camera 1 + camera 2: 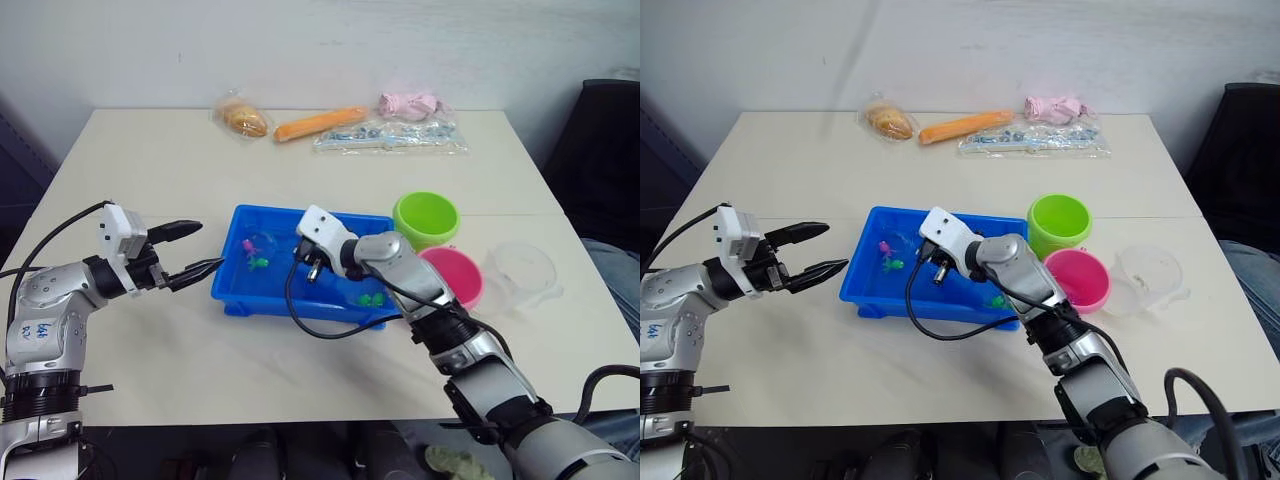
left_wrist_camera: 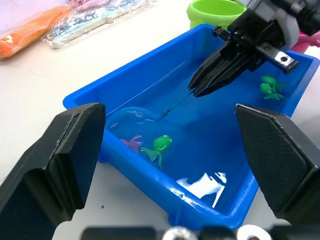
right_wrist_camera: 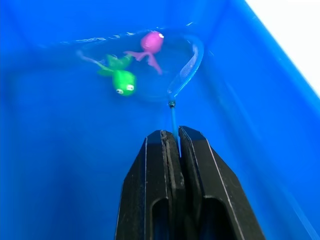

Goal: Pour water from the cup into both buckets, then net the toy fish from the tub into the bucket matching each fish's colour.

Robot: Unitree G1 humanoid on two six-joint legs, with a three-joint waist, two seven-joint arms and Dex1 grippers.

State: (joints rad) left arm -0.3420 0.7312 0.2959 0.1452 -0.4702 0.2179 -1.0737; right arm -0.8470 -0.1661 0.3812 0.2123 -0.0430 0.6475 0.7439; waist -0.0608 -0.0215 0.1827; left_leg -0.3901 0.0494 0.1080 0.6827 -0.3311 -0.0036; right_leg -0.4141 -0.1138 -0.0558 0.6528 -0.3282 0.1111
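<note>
The blue tub [image 1: 282, 302] holds water near the table's middle. My right gripper [image 3: 172, 136] reaches into it, shut on the net's thin handle. The net [image 3: 186, 66] lies in the water at the tub's left end. A pink fish [image 3: 151, 42] and a green fish [image 3: 123, 80] show inside the hoop's outline. Another green fish [image 1: 372, 298] floats near the tub's front right. My left gripper [image 1: 210, 245] stands open just left of the tub, holding nothing. The green bucket [image 1: 426, 218], the pink bucket [image 1: 452, 277] and the clear cup [image 1: 520, 270] stand to the tub's right.
Along the far table edge lie a bagged bun [image 1: 243, 118], an orange carrot-like toy [image 1: 320, 123], a pink bundle [image 1: 410, 104] and a clear bag [image 1: 390, 137]. A black cable [image 1: 310, 328] loops over the tub's front wall. A dark chair [image 1: 600, 150] stands at the right.
</note>
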